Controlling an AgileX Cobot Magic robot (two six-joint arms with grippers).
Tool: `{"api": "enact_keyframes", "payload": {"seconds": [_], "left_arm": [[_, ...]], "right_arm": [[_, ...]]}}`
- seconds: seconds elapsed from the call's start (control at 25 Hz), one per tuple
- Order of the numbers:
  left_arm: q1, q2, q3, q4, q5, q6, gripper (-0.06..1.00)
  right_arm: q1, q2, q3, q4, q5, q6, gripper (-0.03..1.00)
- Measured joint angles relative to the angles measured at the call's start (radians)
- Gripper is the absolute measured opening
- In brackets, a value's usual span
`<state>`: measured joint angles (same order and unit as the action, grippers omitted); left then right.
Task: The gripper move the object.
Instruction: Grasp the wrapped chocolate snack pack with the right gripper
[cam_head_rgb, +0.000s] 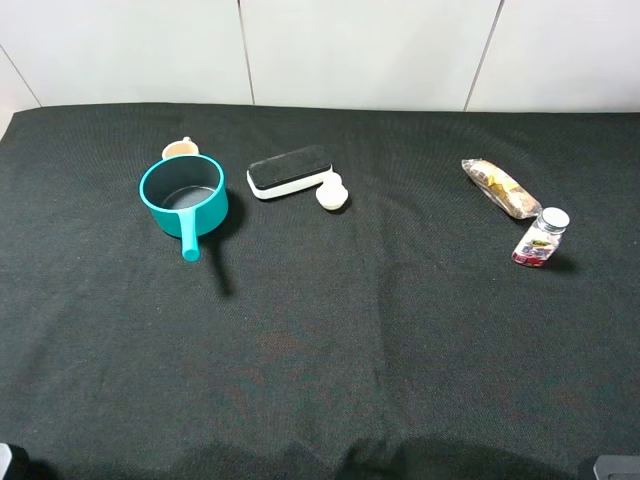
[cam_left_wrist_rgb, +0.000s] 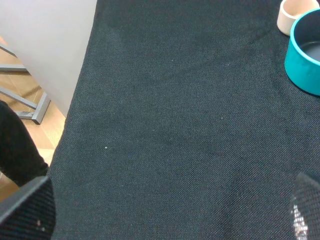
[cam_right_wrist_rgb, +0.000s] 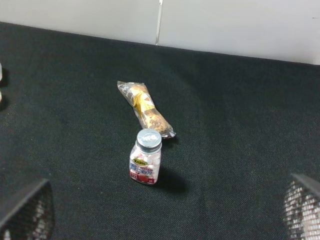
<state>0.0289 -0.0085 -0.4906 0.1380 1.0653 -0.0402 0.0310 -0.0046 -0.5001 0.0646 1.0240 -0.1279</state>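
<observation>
The left fingers (cam_left_wrist_rgb: 30, 210) hang spread and empty over the desk (cam_left_wrist_rgb: 175, 125) short of the teal pot (cam_left_wrist_rgb: 299, 70), while farther right the snack packet (cam_right_wrist_rgb: 145, 109) lies just behind the capped bottle (cam_right_wrist_rgb: 145, 159), well ahead of the right fingers (cam_right_wrist_rgb: 25, 212), likewise spread and empty.

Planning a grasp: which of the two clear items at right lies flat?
The snack packet, lying flat; the silver-capped bottle beside it stands upright.

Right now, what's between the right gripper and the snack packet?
In the right wrist view, the silver-capped bottle stands upright between the right gripper and the snack packet, by the packet's near end; the rest is bare black cloth.
</observation>
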Motion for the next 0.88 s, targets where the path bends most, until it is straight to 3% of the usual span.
{"api": "enact_keyframes", "payload": {"seconds": [0.88], "left_arm": [[0.0,0.0,0.0,0.0,0.0,0.0,0.99]], "right_arm": [[0.0,0.0,0.0,0.001,0.0,0.0,0.69]]}}
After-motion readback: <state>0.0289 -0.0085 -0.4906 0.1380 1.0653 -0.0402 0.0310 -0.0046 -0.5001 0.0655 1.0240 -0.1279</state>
